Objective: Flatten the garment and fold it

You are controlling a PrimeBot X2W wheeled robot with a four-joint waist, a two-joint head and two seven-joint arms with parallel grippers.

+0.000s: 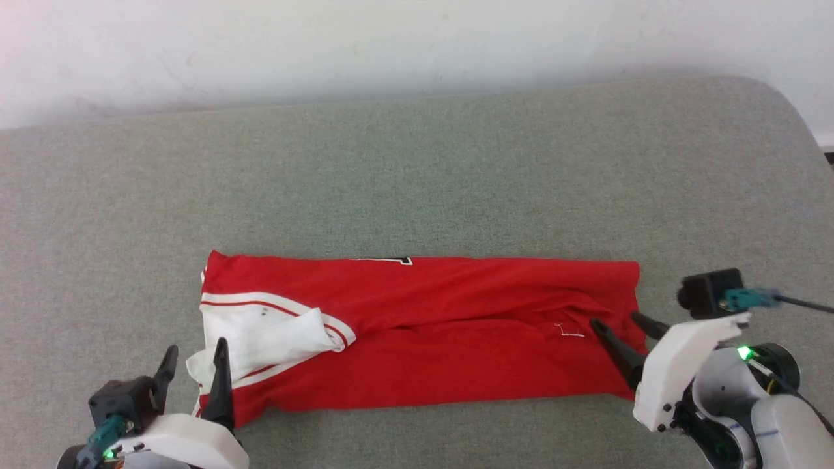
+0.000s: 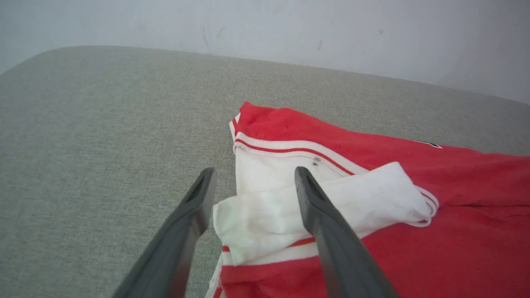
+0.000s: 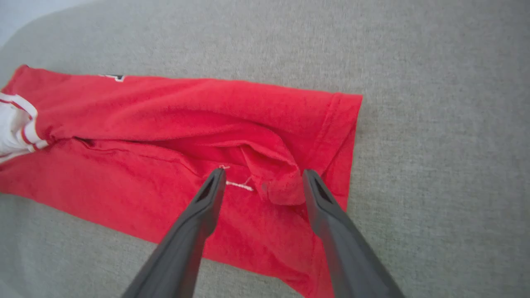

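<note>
Presently, with left gripper (image 1: pixel 197 345) and right gripper (image 1: pixel 613 318) spread empty, the garment (image 1: pixel 423 339) could be rumpled at eight o'clock if its sleeve (image 1: pixel 273 329) is snagged.

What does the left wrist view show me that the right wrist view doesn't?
Left wrist view: the left gripper, open, close over the folded white sleeve with its striped trim, and the wall behind. Right wrist view: the right gripper, open, over a bunched fold and a small white stitch near the hem. Both: the red shirt lying on the grey cushion, a sliver of the black number at its far edge, and at least part of that sleeve.
</note>
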